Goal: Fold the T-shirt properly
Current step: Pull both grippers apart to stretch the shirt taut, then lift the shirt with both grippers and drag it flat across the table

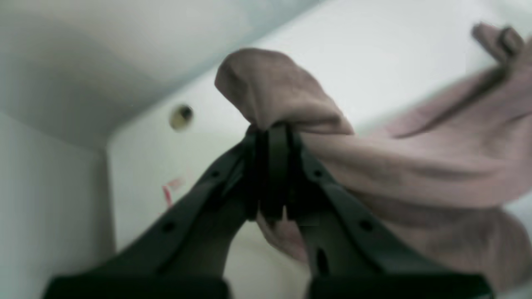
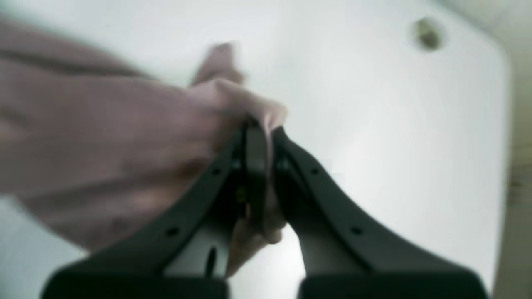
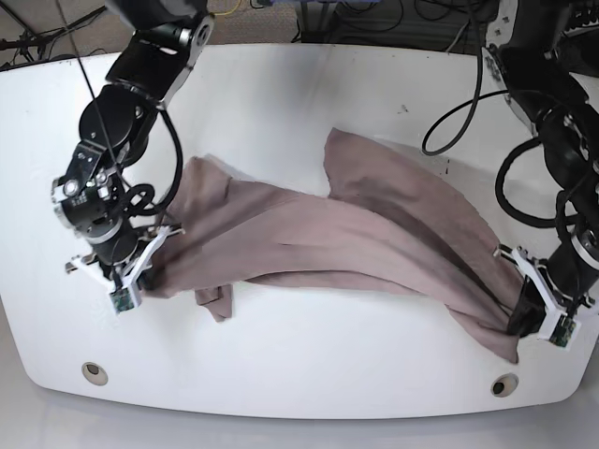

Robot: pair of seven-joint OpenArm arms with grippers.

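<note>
Taupe T-shirt (image 3: 318,238) pinched in 2 shut claws: left claw (image 3: 535,313), right claw (image 3: 133,285).

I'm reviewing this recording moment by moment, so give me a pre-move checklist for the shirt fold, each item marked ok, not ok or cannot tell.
1. Left gripper has cloth between its fingers: ok.
2. Right gripper has cloth between its fingers: ok.
3. T-shirt lies within the white tabletop's near edge: ok, it ends short of that edge in the base view.
4. Fabric smooth and squared up: not ok, it is creased, with loose flaps sticking out.
5. Layers inside the bunched cloth lined up: cannot tell, the upper fabric hides them.
</note>
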